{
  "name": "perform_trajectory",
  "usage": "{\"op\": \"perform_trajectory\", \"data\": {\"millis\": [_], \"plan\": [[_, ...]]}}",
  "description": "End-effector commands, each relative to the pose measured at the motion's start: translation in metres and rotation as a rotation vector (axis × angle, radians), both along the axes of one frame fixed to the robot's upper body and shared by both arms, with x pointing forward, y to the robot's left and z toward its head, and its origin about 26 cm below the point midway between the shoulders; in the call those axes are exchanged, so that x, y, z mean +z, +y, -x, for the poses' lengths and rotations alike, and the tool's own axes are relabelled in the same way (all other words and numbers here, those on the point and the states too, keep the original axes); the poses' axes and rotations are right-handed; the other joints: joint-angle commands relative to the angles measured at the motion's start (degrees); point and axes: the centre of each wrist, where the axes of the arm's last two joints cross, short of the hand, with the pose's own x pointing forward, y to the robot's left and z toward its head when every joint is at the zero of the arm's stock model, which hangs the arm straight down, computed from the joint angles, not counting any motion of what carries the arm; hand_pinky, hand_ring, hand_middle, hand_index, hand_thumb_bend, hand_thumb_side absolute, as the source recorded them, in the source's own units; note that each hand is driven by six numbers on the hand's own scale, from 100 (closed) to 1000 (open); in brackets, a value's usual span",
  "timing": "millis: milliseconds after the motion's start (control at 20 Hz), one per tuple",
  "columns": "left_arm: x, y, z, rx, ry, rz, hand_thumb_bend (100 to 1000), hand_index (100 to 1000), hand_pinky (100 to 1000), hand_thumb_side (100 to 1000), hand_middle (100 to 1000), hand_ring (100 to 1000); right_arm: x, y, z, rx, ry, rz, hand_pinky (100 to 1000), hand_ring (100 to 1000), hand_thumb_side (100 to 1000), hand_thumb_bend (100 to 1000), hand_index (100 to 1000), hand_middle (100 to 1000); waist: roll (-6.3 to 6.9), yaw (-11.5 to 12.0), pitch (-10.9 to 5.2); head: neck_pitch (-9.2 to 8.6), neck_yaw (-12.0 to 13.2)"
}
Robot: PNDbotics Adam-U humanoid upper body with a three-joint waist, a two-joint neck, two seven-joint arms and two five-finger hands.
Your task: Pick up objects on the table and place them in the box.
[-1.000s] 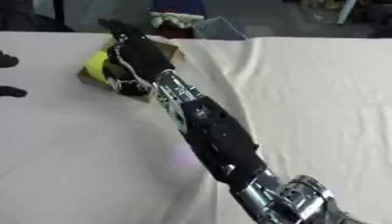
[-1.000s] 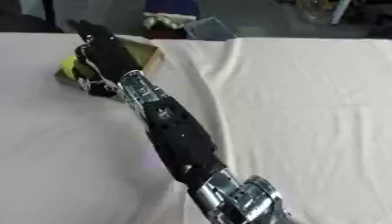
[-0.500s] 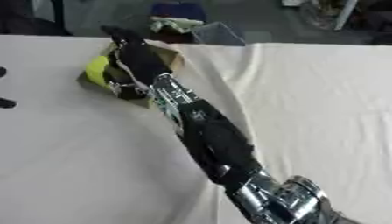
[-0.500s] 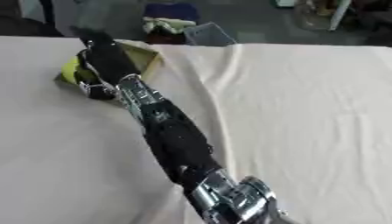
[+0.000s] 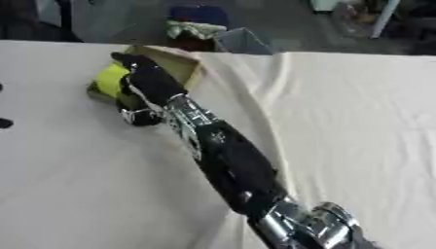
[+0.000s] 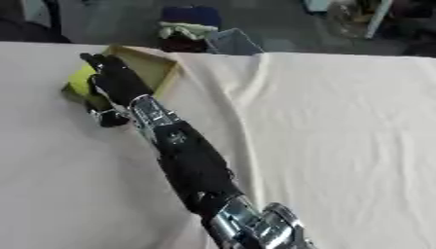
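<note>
1. Left eye view.
   - Table (image 5: 77, 194) under a cream cloth fills your frame; the cloth is creased along a ridge running from the box toward the near edge.
   - Your right arm (image 5: 230, 165) comes in from the lower right and reaches diagonally to the far left.
   - Your right hand (image 5: 146, 82) sits at the box (image 5: 177, 62), a shallow tan cardboard tray at the table's far edge.
   - A yellow-green object (image 5: 109, 80) shows just left of the hand, touching it, at the box's near left corner. You cannot tell whether it lies inside the box or on the rim.
   - The fingers point up and away over the object. Whether they curl round it or lie straight against it, you cannot tell.
   - Two small dark shapes (image 5: 5, 122) at the left edge are fingertips of your left hand.
   - Beyond the table: floor, and a heap of blue and pale cloth (image 5: 194, 22).

2. Right eye view.
   - Same scene, shifted. The box's inner floor (image 6: 152, 68) shows more plainly here, to the right of the hand.
   - The yellow-green object lies at the box's left side, against the dark fingers (image 6: 106, 68).
   - The thumb side of the hand hangs low over the cloth, near the object's lower edge.
   - Your left hand does not show in this view.
</note>
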Motion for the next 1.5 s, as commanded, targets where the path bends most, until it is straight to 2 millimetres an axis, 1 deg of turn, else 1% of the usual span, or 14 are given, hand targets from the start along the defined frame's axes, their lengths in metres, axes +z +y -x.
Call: {"op": "perform_trajectory", "data": {"millis": [50, 450, 650, 900, 1100, 1500], "plan": [[0.008, -0.001, 0.002, -0.013, -0.030, 0.002, 144, 907, 667, 862, 778, 933, 0.015, -0.003, -0.002, -0.004, -0.033, -0.009, 1000, 1000, 201, 100, 1000, 1000, 0.35, 0.11, -0.81, -0.63, 0.00], [0.008, -0.001, 0.002, -0.011, -0.028, 0.002, 143, 907, 667, 865, 778, 933, 0.021, -0.007, -0.004, -0.031, -0.075, -0.038, 1000, 1000, 199, 100, 1000, 994, 0.32, -0.20, -0.94, -0.60, -0.11], [0.008, 0.000, 0.002, -0.007, -0.027, 0.001, 142, 908, 667, 866, 778, 933, 0.032, -0.012, -0.006, -0.041, -0.110, -0.072, 1000, 1000, 198, 100, 1000, 983, 0.31, -0.46, -1.02, -0.67, -0.32], [0.008, 0.001, 0.002, -0.004, -0.027, 0.001, 142, 907, 667, 867, 777, 933, 0.049, -0.024, -0.011, -0.090, -0.145, -0.110, 1000, 1000, 198, 100, 1000, 979, 0.36, -0.62, -1.16, -0.81, -0.37], [0.008, 0.001, 0.002, -0.001, -0.028, 0.000, 140, 907, 668, 868, 777, 933, 0.049, -0.032, -0.014, -0.135, -0.138, -0.118, 1000, 1000, 199, 100, 1000, 976, 0.42, -0.78, -1.17, -0.95, -0.19], [0.007, 0.002, 0.002, 0.002, -0.027, 0.000, 141, 907, 670, 868, 776, 932, 0.052, -0.033, -0.014, -0.144, -0.136, -0.124, 1000, 1000, 198, 100, 1000, 975, 0.60, -1.29, -1.17, -0.96, 0.21]]}}
